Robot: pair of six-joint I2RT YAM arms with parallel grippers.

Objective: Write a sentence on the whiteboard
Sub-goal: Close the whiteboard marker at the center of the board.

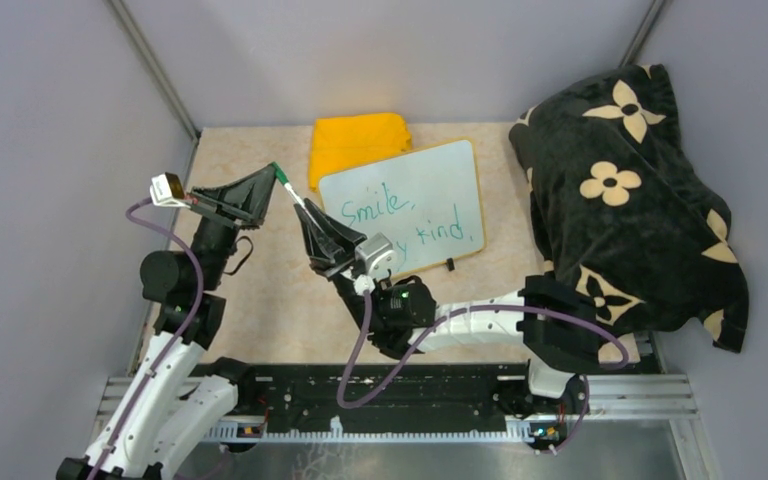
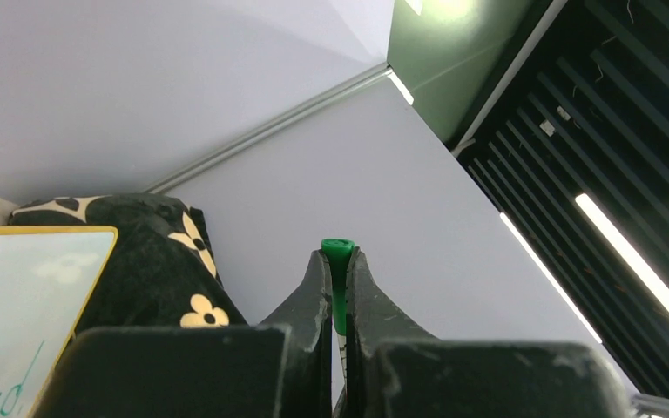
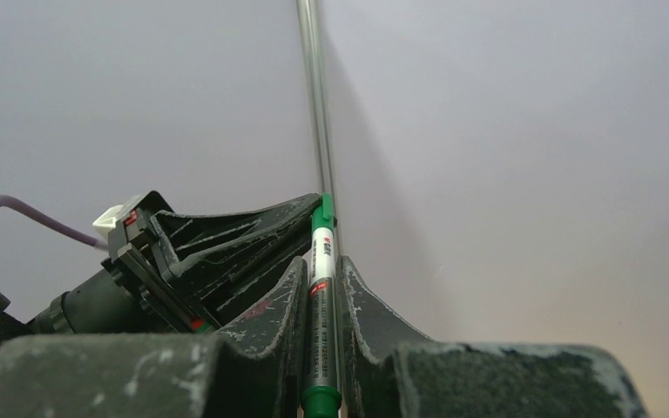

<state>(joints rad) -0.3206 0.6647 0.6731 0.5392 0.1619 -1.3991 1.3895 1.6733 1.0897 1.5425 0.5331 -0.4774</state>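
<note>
The whiteboard [image 1: 445, 170] lies flat at the back, yellow-rimmed; its corner also shows in the left wrist view [image 2: 26, 279]. The green sentence [image 1: 380, 208] reads "Smile," and "kind"; my right wrist hides the word between them. A white and grey marker [image 1: 297, 200] hangs in the air left of the board. My right gripper [image 1: 306, 216] is shut on its barrel [image 3: 323, 270]. My left gripper [image 1: 274, 173] is shut on the green cap [image 2: 338, 252] at the marker's far end [image 3: 323, 214]. The two grippers point tip to tip along the marker.
A folded yellow cloth [image 1: 358, 140] lies behind the board's left end. A black blanket with cream flowers [image 1: 625, 190] is heaped at the right, beyond the board's right side. Grey walls close in on the left, the right and the back.
</note>
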